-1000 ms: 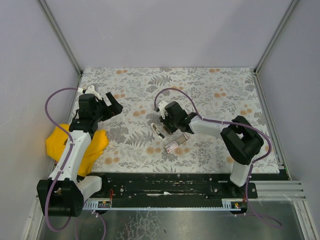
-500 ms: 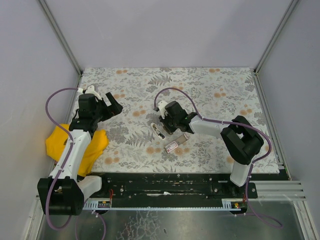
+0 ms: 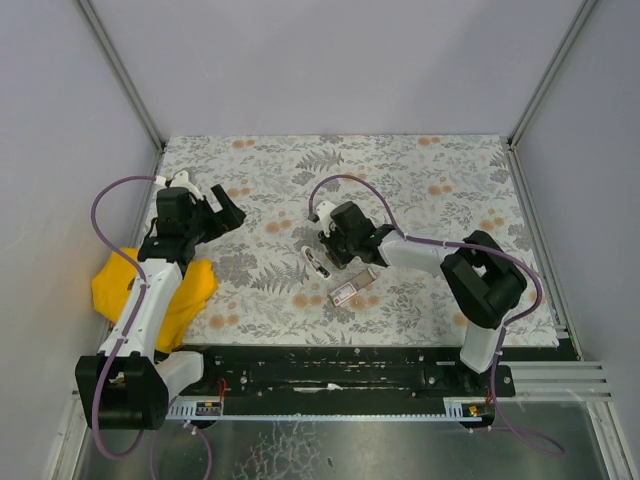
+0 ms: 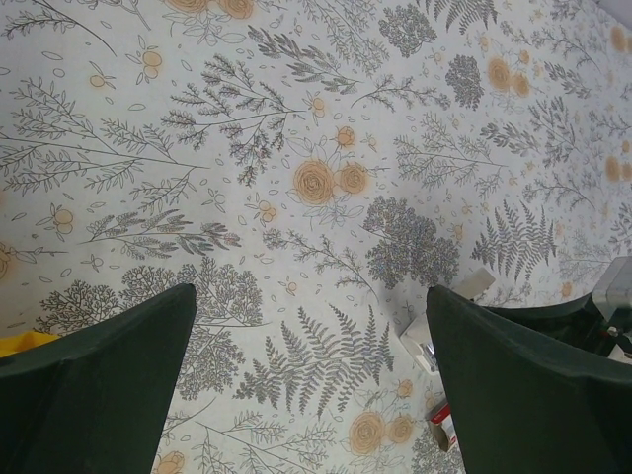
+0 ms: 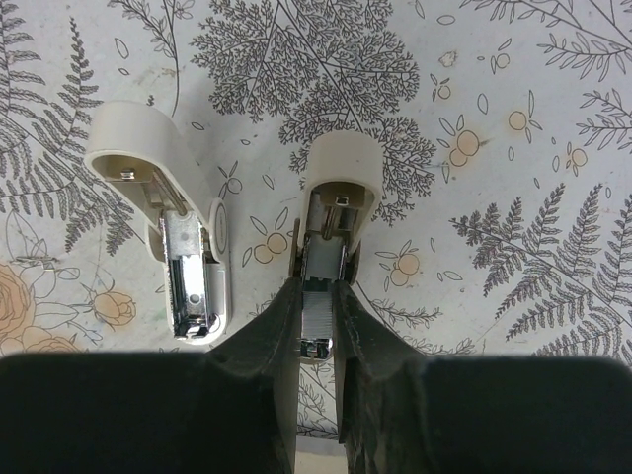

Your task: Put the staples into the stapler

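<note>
Staples (image 5: 316, 314), a thin grey metal strip pinched in my nearly closed right pincer (image 5: 318, 288), look light and brittle; I'd hold the sides.

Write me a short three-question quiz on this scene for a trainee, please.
1. True or false: the left gripper is shut on the stapler.
2. Where is the staples carton? A) in the left gripper B) on the mat beside the stapler C) inside the stapler
3. What does the right gripper pinch?
Key: 1 false, it is open over the mat; 2 B; 3 a ribbed metal strip in the stapler's channel.
</note>
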Tool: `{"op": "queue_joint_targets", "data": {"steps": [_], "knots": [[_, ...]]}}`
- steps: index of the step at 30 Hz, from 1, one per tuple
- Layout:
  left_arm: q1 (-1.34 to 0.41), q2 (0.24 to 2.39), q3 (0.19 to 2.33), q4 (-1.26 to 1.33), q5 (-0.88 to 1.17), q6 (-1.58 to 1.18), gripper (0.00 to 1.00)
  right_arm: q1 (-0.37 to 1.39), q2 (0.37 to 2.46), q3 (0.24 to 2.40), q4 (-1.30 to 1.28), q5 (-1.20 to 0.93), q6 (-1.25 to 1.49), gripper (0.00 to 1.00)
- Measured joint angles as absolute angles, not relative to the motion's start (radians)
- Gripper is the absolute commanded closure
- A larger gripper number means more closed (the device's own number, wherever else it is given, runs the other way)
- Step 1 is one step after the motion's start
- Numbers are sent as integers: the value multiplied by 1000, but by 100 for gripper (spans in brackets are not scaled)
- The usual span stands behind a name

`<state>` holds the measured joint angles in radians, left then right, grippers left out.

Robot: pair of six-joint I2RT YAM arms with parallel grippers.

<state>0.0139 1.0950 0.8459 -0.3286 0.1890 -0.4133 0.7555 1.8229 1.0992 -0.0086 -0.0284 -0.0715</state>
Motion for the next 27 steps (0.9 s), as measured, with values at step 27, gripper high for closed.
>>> {"op": "queue_joint_targets", "data": {"steps": [27], "knots": [[32,1096,846,-329,219,-414,0,750,1845,1099,-10,-29,-67,51]]}}
